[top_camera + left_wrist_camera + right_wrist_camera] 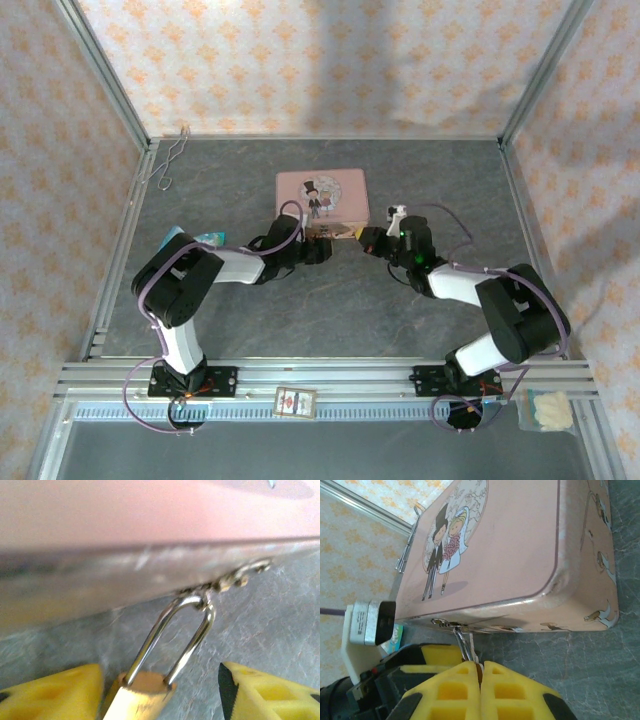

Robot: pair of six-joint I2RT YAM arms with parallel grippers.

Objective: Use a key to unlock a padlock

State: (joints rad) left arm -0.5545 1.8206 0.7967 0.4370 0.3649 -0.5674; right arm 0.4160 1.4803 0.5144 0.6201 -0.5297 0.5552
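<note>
Your left gripper (pixel 160 677) stands open around the padlock (pixel 142 695) (its shackle hooked onto the pink tin (pixel 510 545)); your right gripper (pixel 480 669) is closed.

Brass padlock (pixel 140 696), silvery shackle (pixel 192 630) closed, hooked thru pink tin's clasp (pixel 236 579)

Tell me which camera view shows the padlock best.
The left wrist view: the padlock is close up, its brass body and shackle hooked to the pink tin's latch. The right wrist view shows its shackle above the right gripper; from the top it is too small to make out.
</note>
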